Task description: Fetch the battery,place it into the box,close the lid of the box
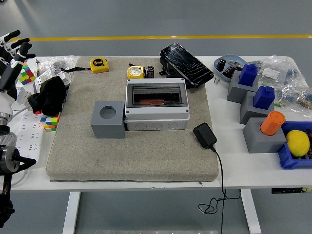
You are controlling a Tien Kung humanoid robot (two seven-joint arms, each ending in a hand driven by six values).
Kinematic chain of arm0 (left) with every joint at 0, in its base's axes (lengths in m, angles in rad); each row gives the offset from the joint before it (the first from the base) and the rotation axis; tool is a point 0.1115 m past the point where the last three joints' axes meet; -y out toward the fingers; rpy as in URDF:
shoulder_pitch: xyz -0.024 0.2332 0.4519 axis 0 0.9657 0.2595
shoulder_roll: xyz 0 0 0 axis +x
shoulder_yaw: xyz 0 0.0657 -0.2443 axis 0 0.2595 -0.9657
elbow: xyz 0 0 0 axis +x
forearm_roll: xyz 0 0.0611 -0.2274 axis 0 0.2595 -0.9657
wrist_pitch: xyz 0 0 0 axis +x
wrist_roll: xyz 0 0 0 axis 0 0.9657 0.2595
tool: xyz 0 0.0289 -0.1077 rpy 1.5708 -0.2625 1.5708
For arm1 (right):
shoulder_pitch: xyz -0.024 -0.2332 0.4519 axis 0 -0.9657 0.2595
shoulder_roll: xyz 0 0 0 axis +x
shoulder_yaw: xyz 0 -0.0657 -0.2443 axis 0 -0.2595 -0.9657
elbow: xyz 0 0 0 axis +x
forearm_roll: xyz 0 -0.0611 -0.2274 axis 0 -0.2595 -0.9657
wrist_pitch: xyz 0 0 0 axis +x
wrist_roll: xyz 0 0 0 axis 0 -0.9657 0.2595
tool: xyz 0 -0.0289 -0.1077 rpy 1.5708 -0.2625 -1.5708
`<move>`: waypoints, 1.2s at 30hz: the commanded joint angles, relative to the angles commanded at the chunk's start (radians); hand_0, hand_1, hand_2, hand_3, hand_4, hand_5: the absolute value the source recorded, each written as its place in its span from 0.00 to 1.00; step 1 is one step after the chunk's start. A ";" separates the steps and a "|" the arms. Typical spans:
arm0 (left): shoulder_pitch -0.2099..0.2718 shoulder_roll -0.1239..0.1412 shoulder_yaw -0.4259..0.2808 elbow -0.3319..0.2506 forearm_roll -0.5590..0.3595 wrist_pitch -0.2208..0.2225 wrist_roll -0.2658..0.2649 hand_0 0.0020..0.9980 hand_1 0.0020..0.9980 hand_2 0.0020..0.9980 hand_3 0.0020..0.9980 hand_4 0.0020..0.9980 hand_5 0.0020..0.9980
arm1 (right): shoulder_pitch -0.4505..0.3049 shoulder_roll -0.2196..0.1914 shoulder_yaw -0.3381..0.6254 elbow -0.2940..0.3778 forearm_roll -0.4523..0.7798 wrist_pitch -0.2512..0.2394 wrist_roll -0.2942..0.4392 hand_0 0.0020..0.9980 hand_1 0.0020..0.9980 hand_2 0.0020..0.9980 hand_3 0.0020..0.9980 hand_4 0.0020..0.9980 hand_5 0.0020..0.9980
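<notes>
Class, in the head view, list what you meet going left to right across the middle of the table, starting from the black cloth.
Black cloth → grey block with round hole → grey box → black charger → orange cylinder → lemon.

A white table (229, 168) is covered in the middle by a grey mat (131, 156). To the left of the mat, a black cloth (48, 95) and a colourful cube (48, 122) are laid. To the right, three grey blocks (258, 136), a blue bin (290, 161) and plastic bags (287, 73) are set.
</notes>
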 joint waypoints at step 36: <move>0.003 -0.005 0.019 0.003 0.006 -0.020 0.037 0.52 0.66 0.65 0.72 1.00 0.46 | 0.002 0.000 0.005 0.000 -0.004 0.004 -0.006 0.65 0.65 0.67 0.58 1.00 0.56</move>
